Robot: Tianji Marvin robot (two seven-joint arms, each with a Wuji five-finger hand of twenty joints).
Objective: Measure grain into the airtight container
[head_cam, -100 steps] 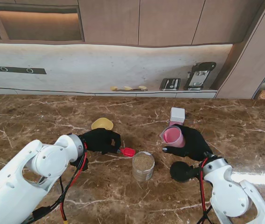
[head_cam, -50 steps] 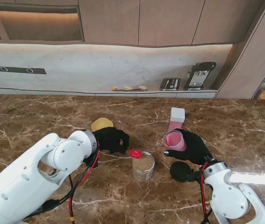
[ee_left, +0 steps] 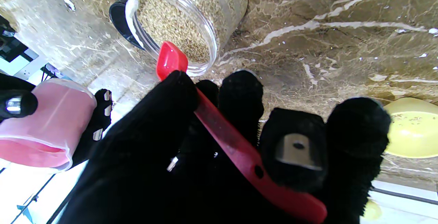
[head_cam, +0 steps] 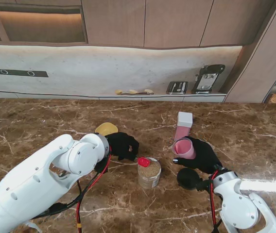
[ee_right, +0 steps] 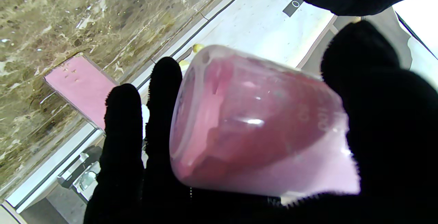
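1 red scoop (head_cam: 144, 161) in left hand (head_cam: 122, 145), over jar (head_cam: 149, 173)

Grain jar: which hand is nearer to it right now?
Left. The left hand holds the red scoop right at the grain jar rim. The right hand holds the pink cup farther off on the jar's right.

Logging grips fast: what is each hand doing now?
Left hand: shut on the red plastic measuring spoon.
Right hand: shut on the pink translucent cup.
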